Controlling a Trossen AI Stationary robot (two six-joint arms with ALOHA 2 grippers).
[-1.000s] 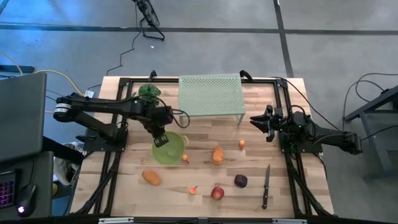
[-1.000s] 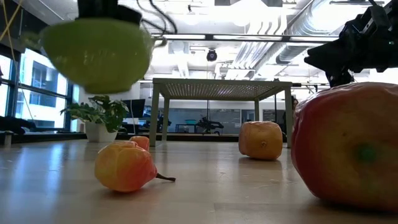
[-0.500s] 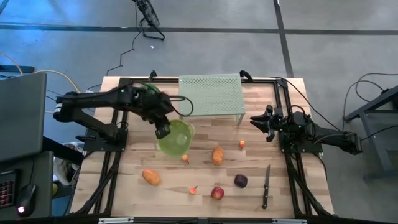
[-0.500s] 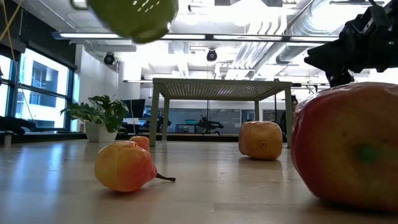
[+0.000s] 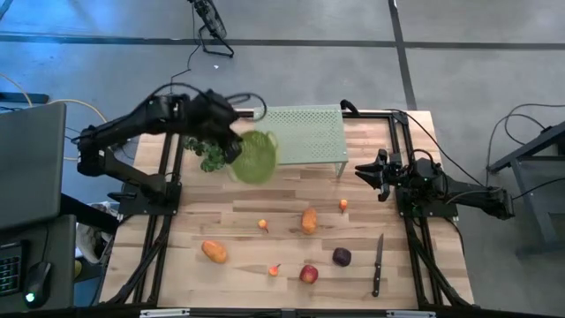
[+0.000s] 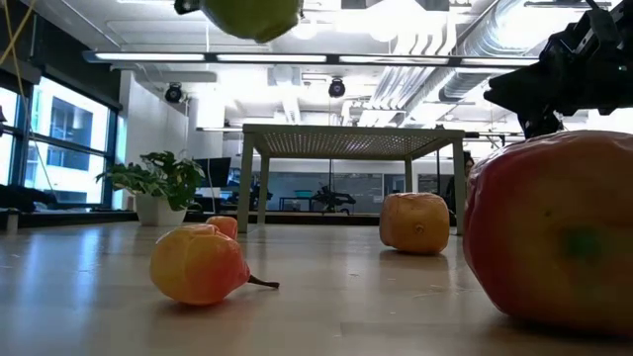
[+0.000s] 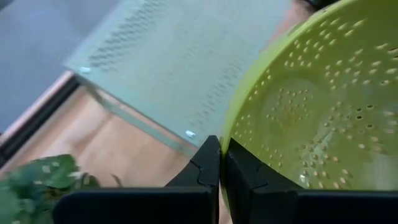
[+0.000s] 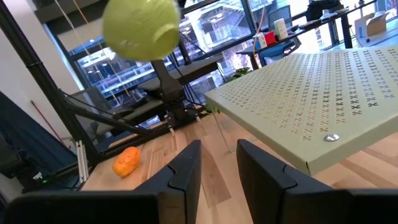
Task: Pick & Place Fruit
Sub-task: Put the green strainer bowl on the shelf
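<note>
Since a second ago my left gripper, clenched on the green colander's rim, has swung it up beside the perforated shelf. Every fruit, the orange oblong piece included, lies forward of it on the table; my right gripper, released, waits nearer them.

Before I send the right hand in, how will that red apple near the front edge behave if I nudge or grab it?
The red apple looks round and smooth, so a nudge would probably roll it across the bare table. It seems rigid, likely surviving a firm pinch. The knife lies close, so a roll that way might bump it.
</note>
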